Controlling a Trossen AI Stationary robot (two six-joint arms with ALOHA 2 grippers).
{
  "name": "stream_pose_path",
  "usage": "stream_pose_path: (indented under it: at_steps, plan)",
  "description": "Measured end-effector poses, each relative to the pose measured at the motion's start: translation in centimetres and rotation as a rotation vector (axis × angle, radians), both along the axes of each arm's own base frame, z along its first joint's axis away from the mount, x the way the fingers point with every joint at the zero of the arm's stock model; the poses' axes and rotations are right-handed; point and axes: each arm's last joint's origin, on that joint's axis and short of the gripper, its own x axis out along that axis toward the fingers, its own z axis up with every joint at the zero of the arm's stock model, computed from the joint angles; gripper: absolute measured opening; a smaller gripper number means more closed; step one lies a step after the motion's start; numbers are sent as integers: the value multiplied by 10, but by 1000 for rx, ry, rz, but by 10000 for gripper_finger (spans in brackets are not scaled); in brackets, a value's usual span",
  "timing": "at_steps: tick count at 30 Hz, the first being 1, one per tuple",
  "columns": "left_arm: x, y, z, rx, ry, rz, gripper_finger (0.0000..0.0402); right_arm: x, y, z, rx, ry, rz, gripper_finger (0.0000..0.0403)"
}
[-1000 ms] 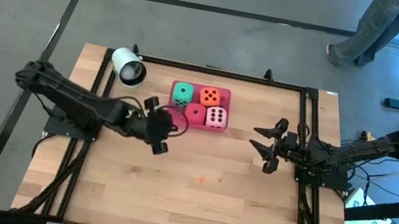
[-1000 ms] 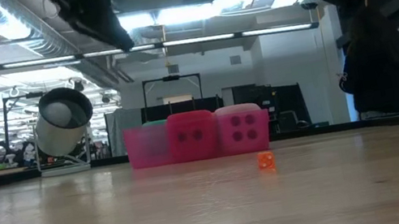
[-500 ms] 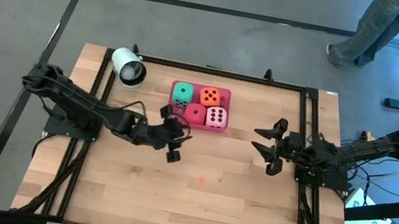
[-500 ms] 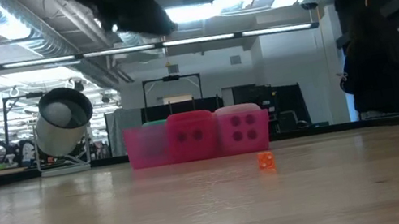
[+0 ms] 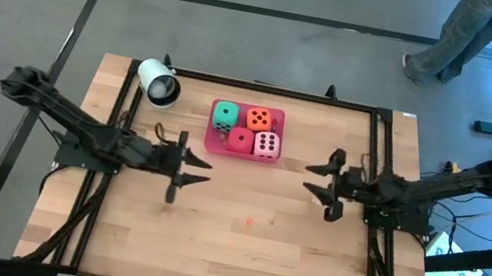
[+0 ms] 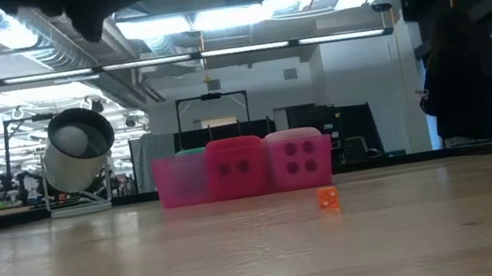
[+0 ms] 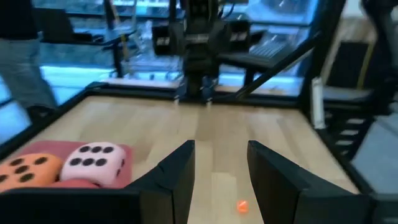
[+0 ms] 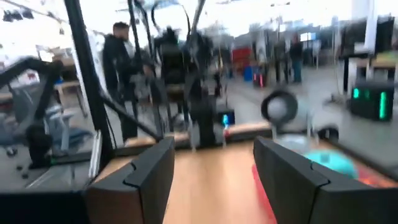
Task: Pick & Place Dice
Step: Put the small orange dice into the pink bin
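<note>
Four dice (image 5: pixel 245 129) sat packed in the pink tray (image 5: pixel 273 155), just ahead and to one side of the left pincer (image 5: pixel 192 167), whose fingers stood partly apart, holding nothing. Reaching well meant descending squarely over one cube. The right pincer (image 5: pixel 318 180) waited opposite, parted and empty, bare surface (image 5: pixel 245 260) between.

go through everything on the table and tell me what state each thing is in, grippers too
teal-green die: in the pink tray, upright
orange die: in tray, beside teal-green
red die: in tray
pale pink die: in tray, six pips up
white cup: tipped on its side
left gripper: fingers open, empty
right gripper: fingers open, empty
</note>
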Motion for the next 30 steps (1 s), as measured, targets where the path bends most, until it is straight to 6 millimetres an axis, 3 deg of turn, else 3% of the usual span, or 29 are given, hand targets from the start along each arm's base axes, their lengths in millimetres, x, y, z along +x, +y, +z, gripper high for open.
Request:
stream_pose_path:
  at_steps: [8, 12, 16, 23, 30]
  plan:
    - [-14, 7, -27, -57, -33, 4, 141, 45, 14, -18, -8, 273, 54, 219]
    - [-14, 7, -30, -64, -21, 1, 141, 75, 25, -29, -62, 414, 76, 219]
    - [-14, 4, -31, -54, -13, -12, 141, 97, 35, -52, -78, 540, 112, 219]
    - [-14, 4, -33, -48, 11, -13, 141, 116, 51, -87, -49, 662, 67, 219]
    - [-14, 4, -36, -42, 38, -13, 140, 132, 80, -99, -92, 679, 121, 219]
